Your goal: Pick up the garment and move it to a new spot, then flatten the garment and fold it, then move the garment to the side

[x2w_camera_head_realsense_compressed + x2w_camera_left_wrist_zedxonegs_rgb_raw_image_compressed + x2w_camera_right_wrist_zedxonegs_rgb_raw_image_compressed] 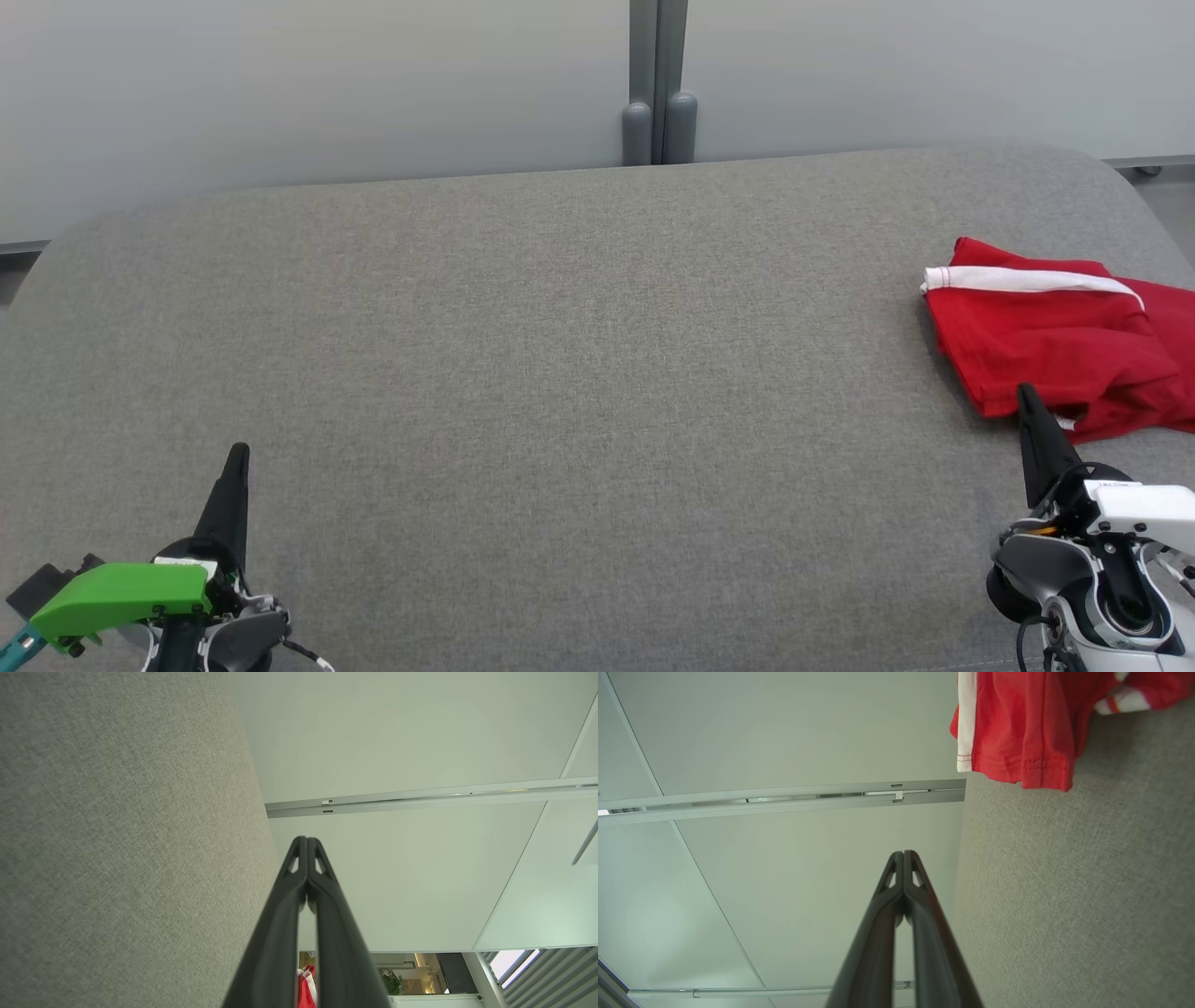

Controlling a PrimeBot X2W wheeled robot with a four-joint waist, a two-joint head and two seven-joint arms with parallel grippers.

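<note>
At the right edge, the garment runs lengthwise left-to-right

The head camera is looking down on the grey fabric cushion; both wrist cameras are skimming it low, all sharing the red white-trimmed garment.

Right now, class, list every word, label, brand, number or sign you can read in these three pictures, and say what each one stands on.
No text can be read in any view.
White tag at the base of the left gripper: too small to read.
White casing behind the right gripper: faint marks, too small to read.
Red garment: white stripe, no print visible.
</note>
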